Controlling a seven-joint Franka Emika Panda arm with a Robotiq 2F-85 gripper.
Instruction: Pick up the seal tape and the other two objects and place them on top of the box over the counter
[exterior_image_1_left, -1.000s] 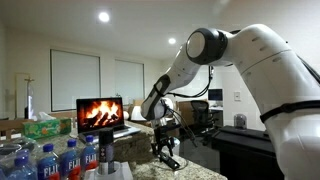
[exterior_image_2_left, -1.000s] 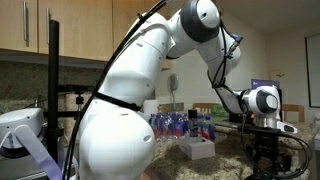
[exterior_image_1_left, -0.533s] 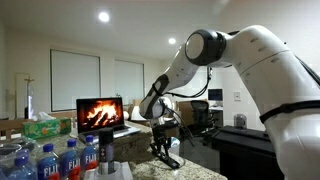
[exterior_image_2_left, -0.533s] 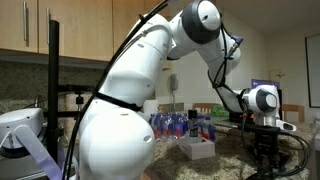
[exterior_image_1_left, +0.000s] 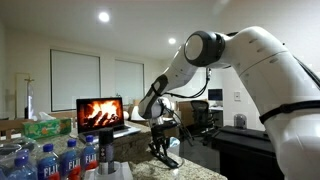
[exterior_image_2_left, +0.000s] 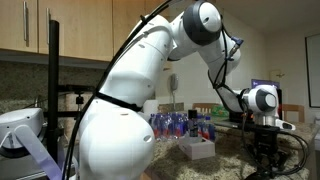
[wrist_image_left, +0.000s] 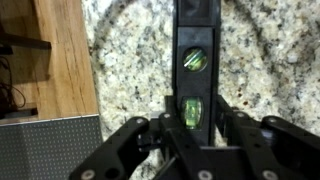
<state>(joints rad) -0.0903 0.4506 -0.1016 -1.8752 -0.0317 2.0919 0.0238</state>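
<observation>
plainly, the coming move turns on how the flat black item (wrist_image_left: 195, 40) sits against the gripper (wrist_image_left: 195, 130). in the wrist view the item lies flat on the speckled counter (wrist_image_left: 130, 70). its long axis runs straight up the picture from between the fingers (wrist_image_left: 148, 135) towards the top edge, and two green windows sit along its middle.

the gripper has closed, with one finger on either side of the item's near end. as far as i can tell both fingers are touching the item. the closing line therefore runs across the item's narrow width, square to its long axis, which suits a slim bar. the hold falls at one end, not the middle, so i judge the far end may droop or swing once lifted.

in an exterior view the gripper (exterior_image_1_left: 163, 150) hangs low over the counter, pointing down. a grey, fine-grained surface at the lower left of the wrist view is probably a mat on the floor (wrist_image_left: 50, 150), beyond the counter's edge.
</observation>
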